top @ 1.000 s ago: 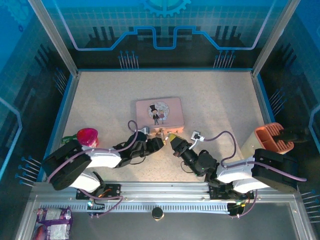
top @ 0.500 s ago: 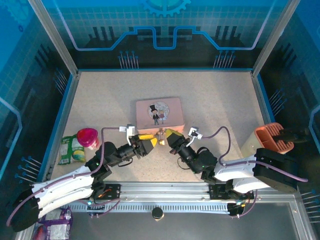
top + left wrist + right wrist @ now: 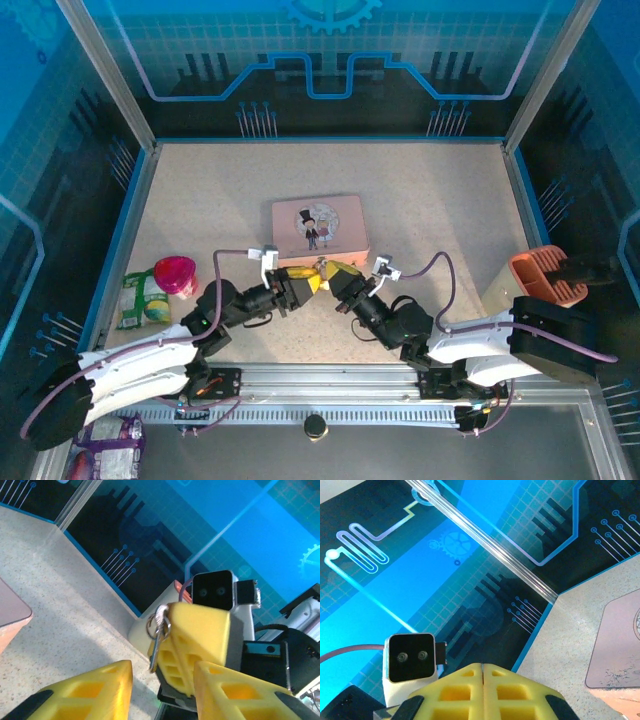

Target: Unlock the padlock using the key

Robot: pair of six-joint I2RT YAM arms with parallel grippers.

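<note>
The key (image 3: 156, 650) is a slim grey blade dangling from a small silver ring (image 3: 159, 622). The ring is pinched at the tip of my right gripper's (image 3: 200, 630) shut yellow fingers. In the right wrist view the right gripper (image 3: 483, 667) shows its pads pressed flat together. My left gripper (image 3: 162, 680) faces it with its jaws apart, the key hanging just beyond the gap. From above, the left gripper (image 3: 305, 282) and right gripper (image 3: 335, 272) meet tip to tip just in front of the pink tin (image 3: 320, 226). The padlock is hidden.
A pink cup (image 3: 176, 273) and a green packet (image 3: 142, 298) lie at the left edge. An orange holder (image 3: 545, 275) stands at the right edge. Blue-rimmed walls fence the speckled table (image 3: 430, 200). A purple packet (image 3: 110, 435) lies below the rail.
The left arm has raised its gripper, up against the right gripper, with its jaws narrowing. The right gripper has edged up and left, staying shut.
</note>
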